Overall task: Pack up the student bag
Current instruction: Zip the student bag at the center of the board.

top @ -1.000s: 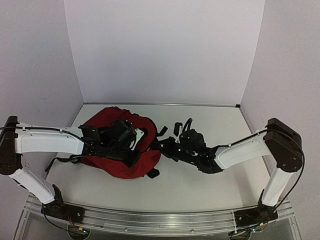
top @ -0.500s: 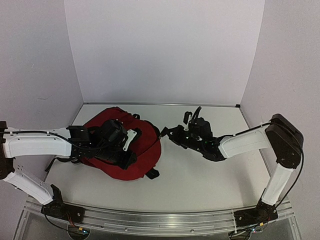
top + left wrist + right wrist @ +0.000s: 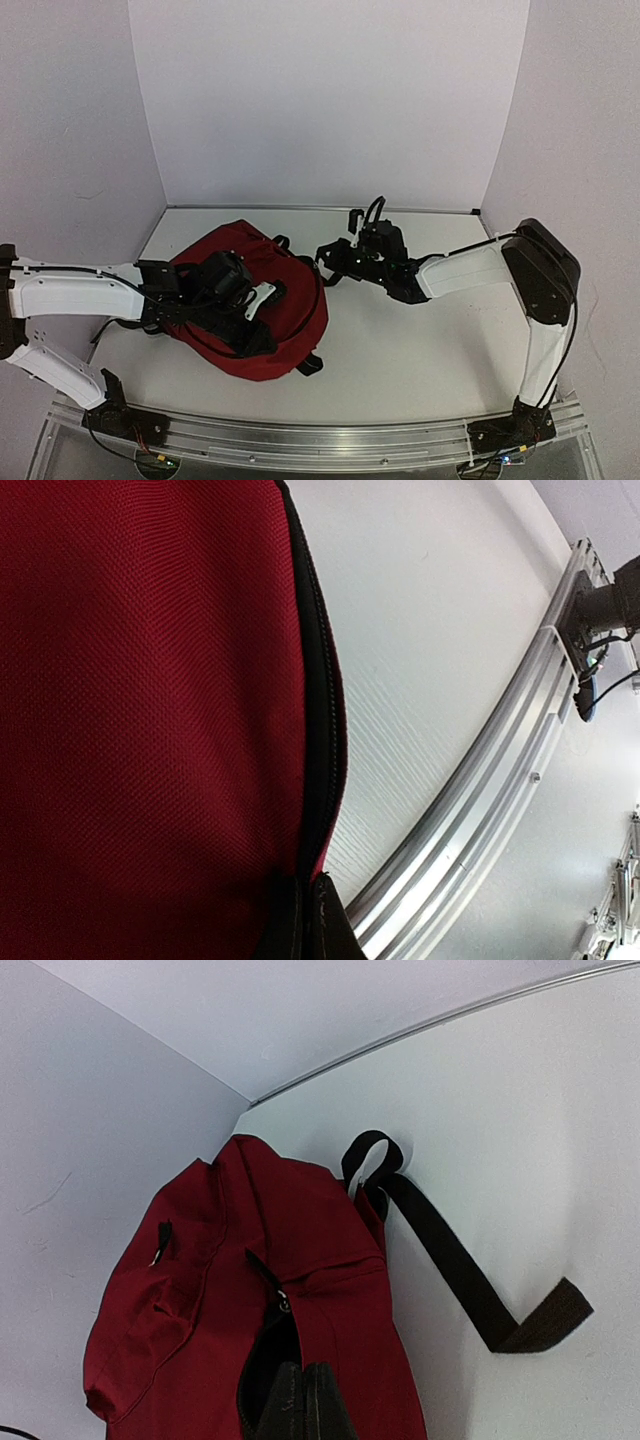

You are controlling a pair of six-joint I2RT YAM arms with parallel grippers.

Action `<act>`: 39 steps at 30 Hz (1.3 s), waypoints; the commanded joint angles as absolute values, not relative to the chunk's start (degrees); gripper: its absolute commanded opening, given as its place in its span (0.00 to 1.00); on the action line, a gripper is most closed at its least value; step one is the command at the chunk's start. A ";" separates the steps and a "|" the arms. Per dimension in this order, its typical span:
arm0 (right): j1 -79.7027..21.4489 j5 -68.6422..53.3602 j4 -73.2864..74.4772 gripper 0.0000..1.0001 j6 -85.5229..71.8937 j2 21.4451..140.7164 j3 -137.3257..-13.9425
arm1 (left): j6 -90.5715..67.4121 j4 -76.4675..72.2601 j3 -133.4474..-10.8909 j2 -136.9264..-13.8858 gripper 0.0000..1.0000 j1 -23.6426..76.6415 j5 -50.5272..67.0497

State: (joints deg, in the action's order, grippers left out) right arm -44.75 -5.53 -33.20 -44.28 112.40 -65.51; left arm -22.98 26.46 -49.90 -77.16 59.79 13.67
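The student bag (image 3: 292,312), dark red with black straps, lies left of the table's middle. My left gripper (image 3: 255,335) rests on top of it, pointing toward the near rail. In the left wrist view its fingers (image 3: 325,925) are shut on the bag (image 3: 150,730) right where the black zipper (image 3: 322,730) runs in between them. My right gripper (image 3: 325,254) is at the bag's right edge. Its fingers (image 3: 325,1405) are shut on the rim of a gaping zip opening of the bag (image 3: 330,1230), just below the zipper pull (image 3: 284,1303).
A black strap (image 3: 450,1260) trails from the bag's top over the white table to the right. The aluminium rail (image 3: 320,440) runs along the near edge, seen close by in the left wrist view as the rail (image 3: 480,780). Walls close in the left, back and right sides.
My right gripper has swung toward the back, keeping hold of the bag's edge. The bag has shifted and bulged toward the near rail. The left arm drew toward the near rail with it.
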 commanded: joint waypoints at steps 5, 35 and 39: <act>-43.43 -6.26 -35.95 0.00 -42.07 114.10 -70.05 | -27.06 28.19 -50.98 -72.66 0.30 60.96 17.23; -43.37 -6.12 -35.95 0.00 -43.04 111.52 -67.06 | -30.17 26.86 -78.78 -101.52 0.46 62.25 -18.09; -43.35 -5.94 -35.95 0.00 -43.28 111.92 -67.16 | -29.67 26.93 -79.11 -102.54 0.49 62.75 -18.25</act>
